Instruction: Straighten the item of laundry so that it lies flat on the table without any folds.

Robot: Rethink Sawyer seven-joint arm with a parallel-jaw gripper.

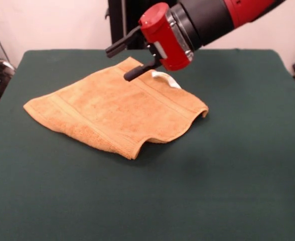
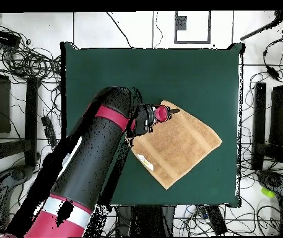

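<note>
A: The item of laundry (image 1: 115, 113) is seen first: a small orange-tan towel, looped terry in texture, roughly square, laid out on the table (image 1: 228, 191) a little left of centre in the front view.

B: Any writing to be read on it?

A: None can be made out. A small white tag (image 1: 166, 78) is shown at the far edge, curled up, and no print on it can be read. No brand or label is legible on the arm either.

B: And the lie of the cloth?

A: Mostly spread, but not flat. Woven bands are seen running near two opposite edges. The near edge is lifted in a soft wave, and the right corner (image 1: 202, 111) is curled up off the surface.

B: The table itself?

A: Covered in plain dark green cloth, matte and smooth, much larger than the towel. In the overhead view the towel (image 2: 176, 144) is set as a diamond towards the right half.

B: And the gripper?

A: The gripper (image 1: 122, 61) is held well above the towel's far corner, beside the tag. Two black fingers (image 1: 118, 46) are seen spread apart, with nothing pinched between them. Behind them a glossy red cylindrical head (image 1: 163, 35) is joined to a black and red arm (image 2: 88, 180).
</note>
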